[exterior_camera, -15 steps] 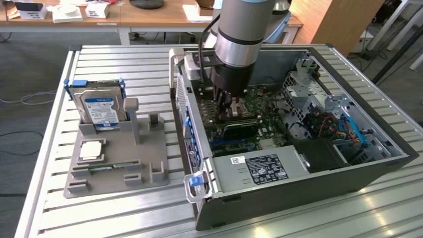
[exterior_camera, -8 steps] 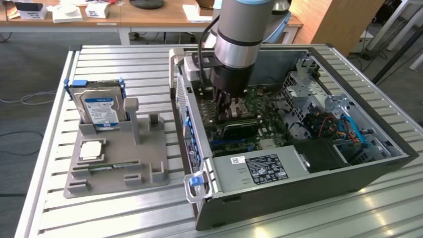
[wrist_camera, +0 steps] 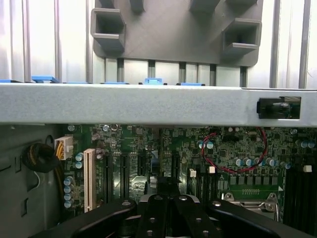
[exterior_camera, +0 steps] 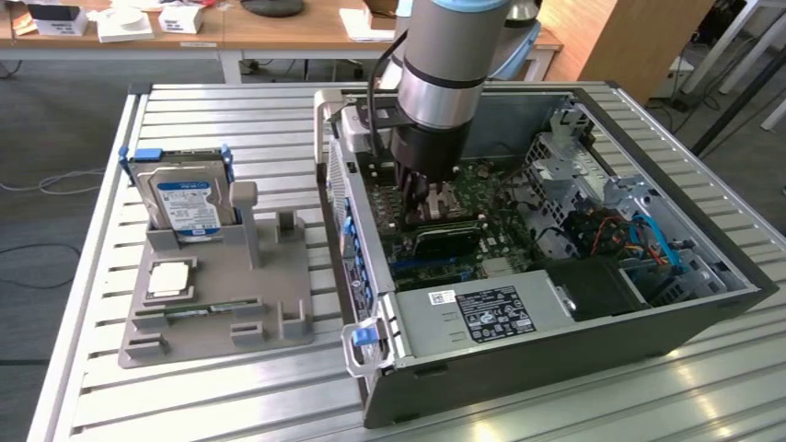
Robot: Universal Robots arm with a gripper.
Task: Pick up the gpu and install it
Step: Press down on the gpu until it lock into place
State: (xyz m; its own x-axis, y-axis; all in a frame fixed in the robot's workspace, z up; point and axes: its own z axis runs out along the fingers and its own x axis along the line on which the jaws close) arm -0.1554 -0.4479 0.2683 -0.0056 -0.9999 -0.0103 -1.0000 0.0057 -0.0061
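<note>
The slatted table [exterior_camera: 110, 387] carries an open computer case [exterior_camera: 553, 368] and a grey holder [exterior_camera: 221, 313]. The end effector [exterior_camera: 424, 214] is down inside the case, fingers closed, right over the motherboard [wrist_camera: 237, 148]. Whether it grips the gpu cannot be told.

Legible text: none.

- Power supply unit [exterior_camera: 485, 318], at about 6 o'clock inside the computer case [exterior_camera: 687, 331]: black label with white print and small marks, too fine to read; beside it a small white sticker with a square code, unreadable.
- Hard drive [exterior_camera: 187, 198], at 9 o'clock from the case, upright in the grey holder [exterior_camera: 215, 304]: blue-and-white label, lettering not readable.
- Motherboard [wrist_camera: 237, 144]: small white printed characters, unreadable.
</note>
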